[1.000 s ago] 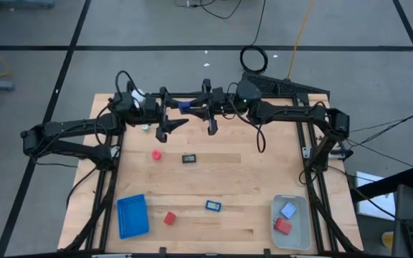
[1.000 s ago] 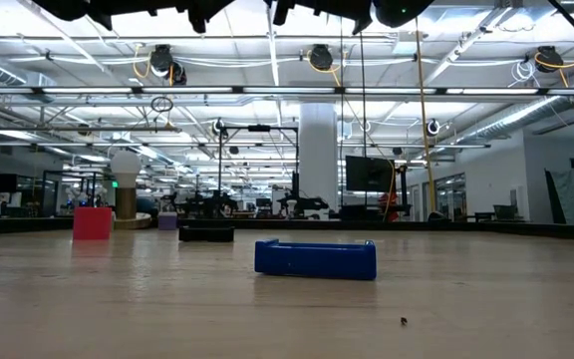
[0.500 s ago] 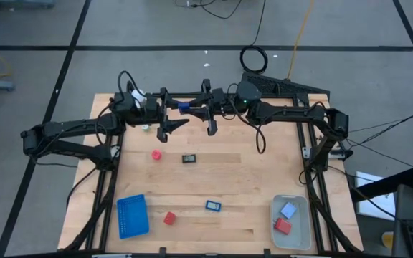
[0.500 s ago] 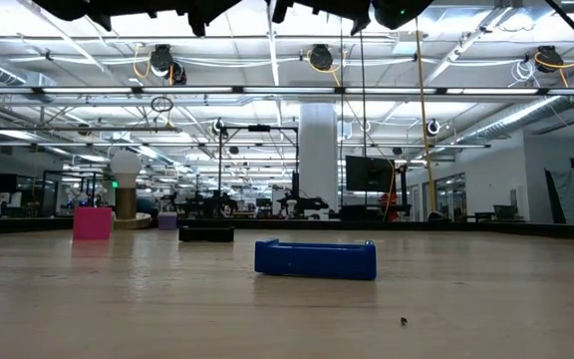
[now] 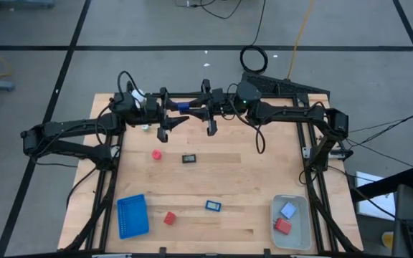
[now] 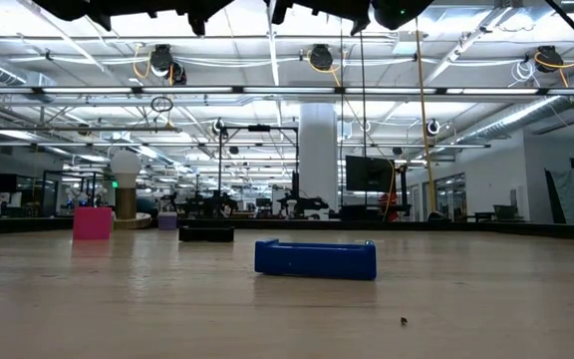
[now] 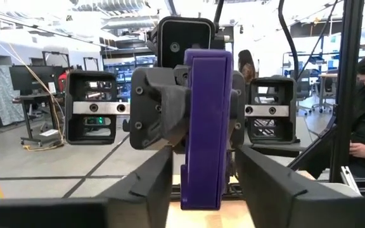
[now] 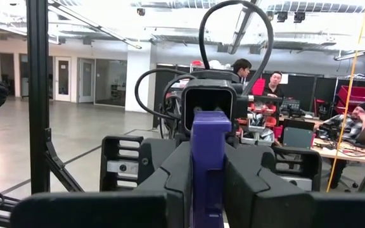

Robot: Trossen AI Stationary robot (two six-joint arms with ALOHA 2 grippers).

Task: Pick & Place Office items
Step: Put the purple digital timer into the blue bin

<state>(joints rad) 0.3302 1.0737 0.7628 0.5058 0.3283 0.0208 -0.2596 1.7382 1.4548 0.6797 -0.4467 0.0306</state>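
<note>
A purple block (image 5: 183, 106) hangs high above the far middle of the table, where my two arms meet. My right gripper (image 5: 192, 108) is shut on it. My left gripper (image 7: 204, 190) faces it, its fingers (image 7: 147, 183) standing close on either side of the block (image 7: 206, 126); a thin gap shows on one side. On the table lie a red piece (image 5: 155, 154), a black rectangular piece (image 5: 189, 158), a blue piece (image 5: 213, 206) and a red block (image 5: 169, 218). My right gripper pinches the purple block's two broad sides (image 8: 208, 180) between its two fingers (image 8: 170, 183). The fingers come level from the table's right side. The block stands on edge, lifted clear of the table, and juts out toward my left gripper.
A blue ribbed tray (image 5: 132, 215) sits near the front left. A pale bin (image 5: 291, 221) at the front right holds a pale-blue bit and a red piece. People sit in the room beyond the table. The low view shows the blue piece (image 6: 315, 258) on bare wood.
My left gripper's fingers have drawn closer together around the purple block. Both arms have kept still, and the block has not moved.
</note>
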